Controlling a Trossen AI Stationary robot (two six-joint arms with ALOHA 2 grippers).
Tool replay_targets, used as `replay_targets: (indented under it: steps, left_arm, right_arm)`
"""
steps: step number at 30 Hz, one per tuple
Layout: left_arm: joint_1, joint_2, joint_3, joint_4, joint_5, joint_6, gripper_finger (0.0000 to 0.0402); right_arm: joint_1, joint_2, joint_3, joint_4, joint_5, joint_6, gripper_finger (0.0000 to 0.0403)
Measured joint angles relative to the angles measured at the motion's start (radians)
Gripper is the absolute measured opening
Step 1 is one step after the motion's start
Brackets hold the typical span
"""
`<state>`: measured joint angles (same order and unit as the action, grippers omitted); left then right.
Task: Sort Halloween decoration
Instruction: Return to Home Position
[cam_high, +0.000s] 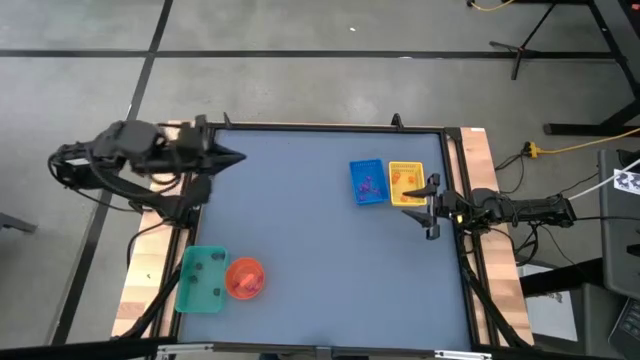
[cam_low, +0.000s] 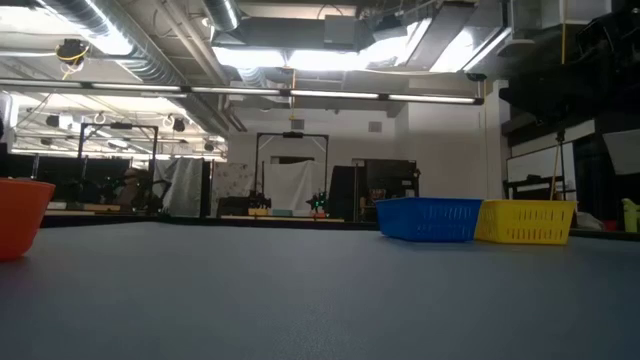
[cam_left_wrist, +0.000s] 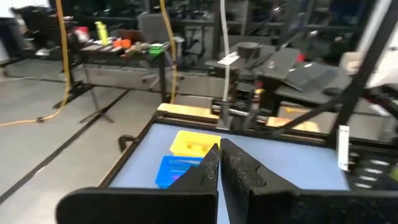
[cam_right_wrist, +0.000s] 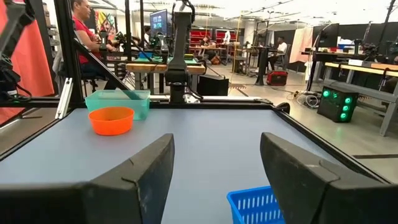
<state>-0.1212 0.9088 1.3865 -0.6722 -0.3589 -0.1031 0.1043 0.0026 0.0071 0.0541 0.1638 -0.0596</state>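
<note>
Sorting looks done, with purple pieces (cam_high: 366, 185) in the blue tray (cam_high: 376, 168), orange pieces (cam_high: 403, 178) in the yellow tray (cam_high: 416, 170) and dark pieces (cam_high: 199, 268) in the green tray (cam_high: 190, 296), so the left jaws rest closed and empty, the right jaws part open and empty, at opposite counter (cam_high: 300, 230) edges.

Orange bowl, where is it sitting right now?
In the high view the orange bowl sits near the lower-left corner of the table, on the robot's left side, right beside the green tray.

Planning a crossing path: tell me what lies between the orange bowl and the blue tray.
Nothing: the stretch of table between the orange bowl and the blue tray is bare, seen in the high view and the low view.
</note>
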Motion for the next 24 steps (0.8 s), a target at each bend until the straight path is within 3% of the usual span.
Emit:
replay_targets:
  steps: [4, 9, 18, 24]
  left_arm:
    - [-0.062, -0.113, -0.096, 0.008, -0.001, -0.021, 0.0003]
    - [-0.108, -0.272, -0.309, 0.093, -0.063, -0.051, 0.0001]
    - [-0.114, -0.513, -0.714, 0.37, -0.022, 0.008, 0.0001]
    - [-0.113, -0.661, -0.918, 0.476, -0.022, 0.009, 0.0]
  right_arm:
    - [0.0, 0.0, 0.0, -0.004, 0.0, 0.006, 0.0239]
    - [0.0, 0.0, 0.0, -0.002, 0.0, 0.008, 0.0239]
    - [0.0, 0.0, 0.0, -0.002, 0.0, 0.009, 0.0239]
    - [0.0, 0.0, 0.0, -0.002, 0.0, 0.01, 0.0239]
